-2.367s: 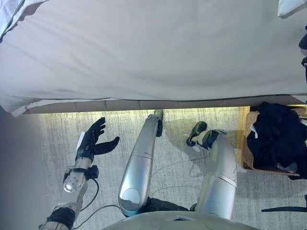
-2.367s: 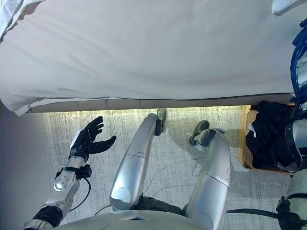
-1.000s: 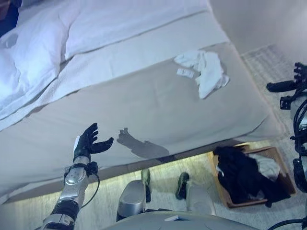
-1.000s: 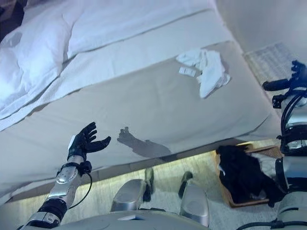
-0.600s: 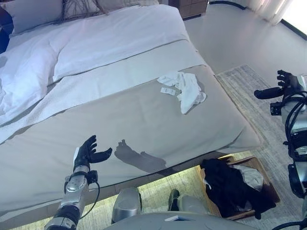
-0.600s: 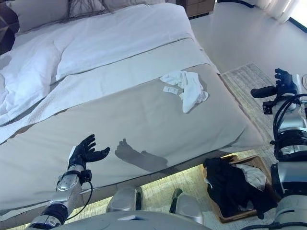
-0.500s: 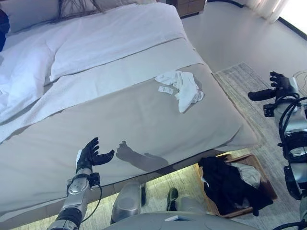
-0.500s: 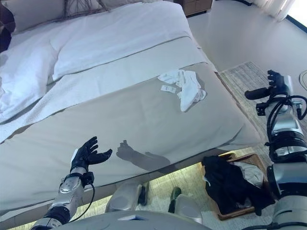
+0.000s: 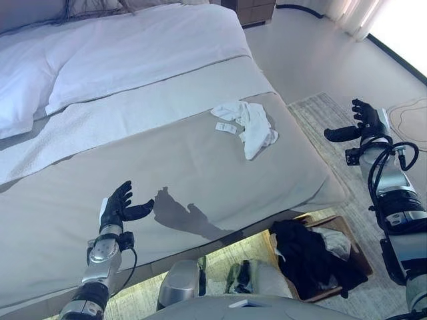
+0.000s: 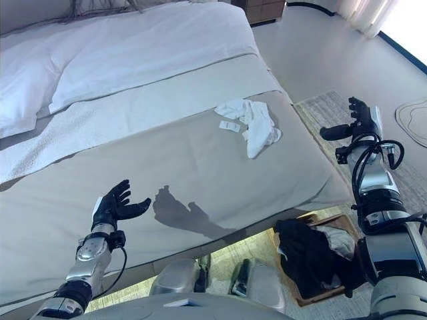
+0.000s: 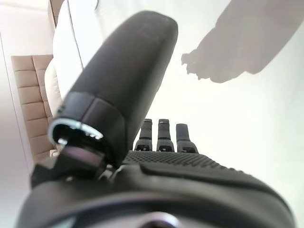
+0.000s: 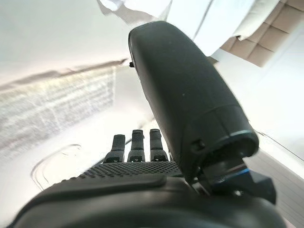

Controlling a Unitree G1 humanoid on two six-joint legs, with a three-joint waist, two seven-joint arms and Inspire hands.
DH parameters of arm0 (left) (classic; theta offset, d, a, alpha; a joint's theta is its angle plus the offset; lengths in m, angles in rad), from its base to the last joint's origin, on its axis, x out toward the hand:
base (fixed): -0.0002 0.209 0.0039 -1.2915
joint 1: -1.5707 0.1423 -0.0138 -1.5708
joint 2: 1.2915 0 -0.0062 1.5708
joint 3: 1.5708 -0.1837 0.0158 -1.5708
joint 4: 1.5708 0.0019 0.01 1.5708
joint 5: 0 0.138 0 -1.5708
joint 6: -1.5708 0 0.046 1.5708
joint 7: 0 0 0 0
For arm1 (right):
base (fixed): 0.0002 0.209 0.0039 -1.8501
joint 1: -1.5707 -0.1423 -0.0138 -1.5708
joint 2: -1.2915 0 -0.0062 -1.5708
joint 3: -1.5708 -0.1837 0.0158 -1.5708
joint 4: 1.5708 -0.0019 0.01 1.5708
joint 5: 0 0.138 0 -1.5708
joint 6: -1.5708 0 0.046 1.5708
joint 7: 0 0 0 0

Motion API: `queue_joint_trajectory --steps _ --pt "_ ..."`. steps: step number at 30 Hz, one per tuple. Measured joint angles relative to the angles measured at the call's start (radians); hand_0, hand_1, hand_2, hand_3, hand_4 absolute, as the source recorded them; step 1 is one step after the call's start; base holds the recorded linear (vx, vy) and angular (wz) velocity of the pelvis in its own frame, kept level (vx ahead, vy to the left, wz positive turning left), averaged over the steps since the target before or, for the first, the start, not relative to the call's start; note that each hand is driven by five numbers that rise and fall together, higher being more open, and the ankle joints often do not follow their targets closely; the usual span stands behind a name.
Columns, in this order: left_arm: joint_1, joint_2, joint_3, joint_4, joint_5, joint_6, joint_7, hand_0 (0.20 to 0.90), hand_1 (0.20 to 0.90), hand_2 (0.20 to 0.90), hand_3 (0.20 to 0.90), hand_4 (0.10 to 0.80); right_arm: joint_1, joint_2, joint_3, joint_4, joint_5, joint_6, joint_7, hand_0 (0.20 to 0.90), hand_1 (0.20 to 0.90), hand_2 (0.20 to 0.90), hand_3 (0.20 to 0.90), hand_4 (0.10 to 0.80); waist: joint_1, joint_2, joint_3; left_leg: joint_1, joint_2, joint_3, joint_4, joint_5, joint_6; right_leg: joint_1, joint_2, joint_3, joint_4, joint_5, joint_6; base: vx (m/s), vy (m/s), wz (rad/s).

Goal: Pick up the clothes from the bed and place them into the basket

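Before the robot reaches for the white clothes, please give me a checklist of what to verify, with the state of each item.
1. White clothes lie on the bed, nothing on top: ok.
2. Left hand open and holding nothing: ok.
3. Right hand open and holding nothing: ok.
4. A hand within reach of the clothes: not ok; both are well away from them, the right one out past the bed's edge.
5. Basket by the bed's foot, open on top: ok.
6. Room left in the basket: cannot tell; dark clothes fill most of it.
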State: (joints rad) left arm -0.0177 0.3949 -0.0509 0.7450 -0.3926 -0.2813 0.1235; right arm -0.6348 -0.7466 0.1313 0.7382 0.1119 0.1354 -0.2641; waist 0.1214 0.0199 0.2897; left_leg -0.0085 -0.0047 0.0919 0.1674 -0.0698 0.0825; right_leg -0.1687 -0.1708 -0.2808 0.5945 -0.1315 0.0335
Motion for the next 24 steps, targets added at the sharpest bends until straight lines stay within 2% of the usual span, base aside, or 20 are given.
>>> queue_joint_trajectory --steps 1,2,3,4,5,6,7,9,11,13,17,21,24 --pt "-0.004 0.005 0.001 0.0 -0.002 0.0 0.002 0.9 0.9 0.9 0.9 0.8 -0.01 0.0 0.0 -0.001 -0.014 -0.004 -0.016 0.9 0.9 0.9 0.9 0.8 0.0 0.006 0.007 -0.005 -0.003 -0.01 0.001 0.002 -0.005 -0.001 -0.03 0.028 -0.062 0.002 0.003 0.133 -0.484 0.13" --pt "-0.014 0.011 0.003 0.0 -0.002 0.0 0.006 0.9 0.9 0.9 0.9 0.8 -0.008 0.0 0.001 -0.003 -0.019 -0.006 -0.029 0.9 0.9 0.9 0.9 0.8 -0.011 0.008 0.01 -0.023 -0.008 -0.034 0.002 0.007 -0.014 0.002 -0.058 0.084 -0.178 0.008 0.013 0.153 -0.412 0.4" --pt "-0.025 0.012 0.003 -0.001 -0.002 0.001 0.01 0.9 0.9 0.9 0.9 0.8 0.001 0.0 0.0 -0.003 -0.018 -0.005 -0.035 0.9 0.9 0.9 0.9 0.8 -0.022 0.006 0.012 -0.028 -0.018 -0.07 -0.004 0.016 -0.024 0.01 -0.086 0.125 -0.248 0.019 0.031 0.139 -0.307 0.75" --pt "-0.035 0.011 0.004 -0.003 -0.002 0.002 0.012 0.9 0.9 0.9 0.9 0.8 0.015 0.001 0.0 0.0 -0.017 -0.003 -0.037 0.9 0.9 0.9 0.9 0.8 -0.033 0.007 0.014 -0.031 -0.017 -0.104 -0.003 0.023 -0.033 0.044 -0.082 0.151 -0.323 0.034 0.055 0.099 -0.205 0.73" --pt "-0.035 0.012 0.004 -0.005 -0.002 0.002 0.012 0.9 0.9 0.9 0.9 0.8 0.024 0.001 0.0 0.0 -0.016 -0.001 -0.036 0.9 0.9 0.9 0.9 0.8 -0.034 0.003 0.016 -0.03 -0.015 -0.111 -0.003 0.028 -0.041 0.066 -0.082 0.149 -0.357 0.037 0.051 0.105 -0.191 0.72" --pt "-0.041 0.015 0.009 -0.013 -0.002 0.003 0.015 0.9 0.9 0.9 0.9 0.8 0.038 0.001 0.001 0.0 -0.016 0.002 -0.032 0.9 0.9 0.9 0.9 0.8 -0.032 -0.016 0.02 -0.027 -0.019 -0.117 0.002 0.03 -0.048 0.11 -0.079 0.129 -0.437 0.058 0.064 0.111 -0.159 0.57" --pt "-0.035 0.007 0.016 -0.027 -0.002 0.004 0.022 0.9 0.9 0.9 0.9 0.8 0.039 0.002 0.001 0.0 -0.016 0.003 -0.025 0.9 0.9 0.9 0.9 0.8 -0.025 -0.025 0.022 -0.02 -0.013 -0.13 0.002 0.028 -0.069 0.134 -0.068 0.128 -0.471 0.132 0.098 0.104 -0.13 0.46" --pt "-0.001 0.002 0.015 -0.056 0.001 0.017 0.024 0.9 0.9 0.9 0.9 0.8 0.033 0.003 0.002 -0.001 -0.016 0.003 -0.002 0.9 0.9 0.9 0.9 0.8 -0.011 -0.013 0.015 -0.021 0.023 -0.13 -0.005 0.027 -0.078 0.14 -0.03 0.117 -0.489 0.138 0.092 0.068 -0.074 0.06" --pt "0.024 -0.005 0.015 -0.064 0.002 0.022 0.018 0.9 0.9 0.9 0.9 0.8 0.023 -0.008 0.002 0.003 -0.018 0.005 0.018 0.9 0.9 0.9 0.9 0.8 0.0 -0.009 0.013 -0.016 0.074 -0.14 -0.033 0.046 -0.113 0.151 0.021 0.087 -0.498 0.14 0.084 0.089 -0.056 0.13" --pt "0.04 -0.02 0.015 -0.064 0.002 0.022 0.007 0.9 0.9 0.9 0.9 0.8 0.014 -0.026 0.002 0.005 -0.02 0.018 0.028 0.9 0.9 0.9 0.9 0.8 0.0 -0.009 0.013 0.002 0.091 -0.149 -0.061 0.065 -0.143 0.169 0.037 0.067 -0.51 0.139 0.082 0.072 -0.031 0.2" --pt "0.06 -0.034 0.015 -0.062 0.002 0.022 -0.001 0.9 0.9 0.9 0.9 0.8 -0.006 -0.03 0.002 0.01 -0.026 0.026 0.049 0.9 0.9 0.9 0.9 0.8 0.004 -0.008 0.012 0.036 0.088 -0.152 -0.098 0.071 -0.152 0.209 0.042 0.049 -0.542 0.137 0.078 0.072 -0.015 0.1" --pt "0.06 -0.033 0.024 -0.062 0.002 0.016 -0.001 0.9 0.9 0.9 0.9 0.8 -0.028 -0.03 0.018 0.035 -0.026 0.034 0.109 0.9 0.9 0.9 0.9 0.8 0.031 -0.007 0.01 0.043 0.07 -0.158 -0.107 0.072 -0.155 0.225 0.026 0.044 -0.555 0.137 0.078 0.079 -0.008 0.11" --pt "0.065 -0.028 0.025 -0.064 0.004 0.014 -0.006 0.9 0.9 0.9 0.9 0.8 -0.051 -0.029 0.05 0.08 -0.037 0.049 0.162 0.9 0.9 0.9 0.9 0.8 0.06 -0.004 0.008 0.039 0.053 -0.182 -0.105 0.072 -0.154 0.242 0.012 0.019 -0.562 0.137 0.078 0.073 -0.001 0.22"
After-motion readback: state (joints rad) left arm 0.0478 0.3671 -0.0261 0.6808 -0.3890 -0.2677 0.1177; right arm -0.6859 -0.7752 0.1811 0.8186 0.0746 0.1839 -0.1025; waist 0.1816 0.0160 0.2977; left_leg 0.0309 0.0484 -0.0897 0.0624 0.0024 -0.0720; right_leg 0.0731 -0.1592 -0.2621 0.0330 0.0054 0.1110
